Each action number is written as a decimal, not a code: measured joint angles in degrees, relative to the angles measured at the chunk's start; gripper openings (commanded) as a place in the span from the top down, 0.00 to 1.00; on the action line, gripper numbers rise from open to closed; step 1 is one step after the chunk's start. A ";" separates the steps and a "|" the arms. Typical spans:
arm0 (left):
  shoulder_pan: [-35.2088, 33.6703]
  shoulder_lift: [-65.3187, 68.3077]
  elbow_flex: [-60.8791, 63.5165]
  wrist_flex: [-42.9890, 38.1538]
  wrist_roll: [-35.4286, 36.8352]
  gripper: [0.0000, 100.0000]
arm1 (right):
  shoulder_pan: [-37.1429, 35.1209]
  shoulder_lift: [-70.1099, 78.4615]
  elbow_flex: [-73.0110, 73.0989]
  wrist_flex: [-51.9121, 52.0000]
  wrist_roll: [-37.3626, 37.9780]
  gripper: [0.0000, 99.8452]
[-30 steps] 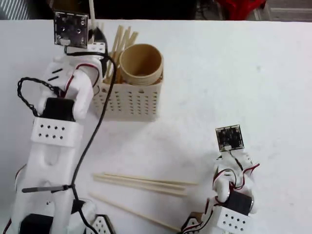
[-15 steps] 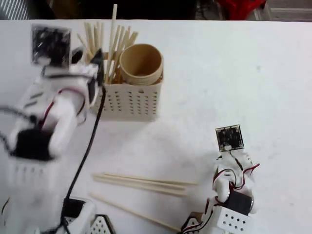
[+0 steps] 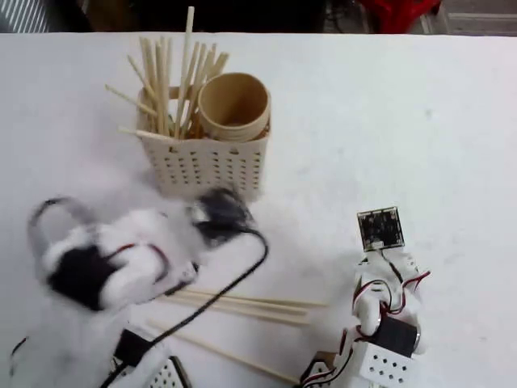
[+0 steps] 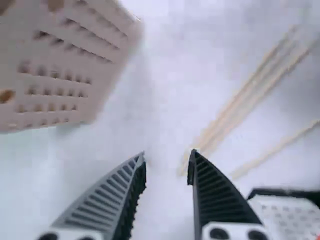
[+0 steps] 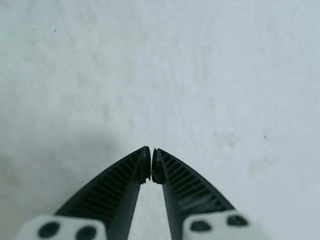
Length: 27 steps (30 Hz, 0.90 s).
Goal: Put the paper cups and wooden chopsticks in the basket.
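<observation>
Already the paper cups [image 3: 233, 105] and a bundle of upright chopsticks [image 3: 166, 77] stood in the basket [image 3: 212, 166]. The left end effector [image 4: 167, 159] hung apart and empty over the tabletop [image 3: 388, 121], between the basket and the loose chopsticks [image 3: 258, 305]. The right end effector [image 5: 151, 164] was pressed together, holding nothing.

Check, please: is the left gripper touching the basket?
Apart. The left wrist view shows a strip of table between the basket and the open left gripper.
</observation>
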 measured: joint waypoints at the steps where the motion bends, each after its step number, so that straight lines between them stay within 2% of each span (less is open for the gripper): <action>1: 0.79 1.32 4.04 -1.23 -1.76 0.85 | 0.00 0.00 0.00 0.00 0.00 0.98; 6: 4.48 8.70 18.81 -15.38 -6.42 0.85 | 0.00 0.00 0.00 0.00 0.00 0.98; 13: 9.49 26.46 19.34 -35.69 -6.59 0.85 | 0.00 0.00 0.00 0.00 0.00 0.98; 20: 15.56 44.31 12.66 -39.30 -6.68 0.85 | 0.00 0.00 0.00 0.00 0.00 0.98; 27: 16.09 47.56 10.99 -38.86 -6.59 0.85 | 0.00 0.00 0.00 0.00 0.00 0.98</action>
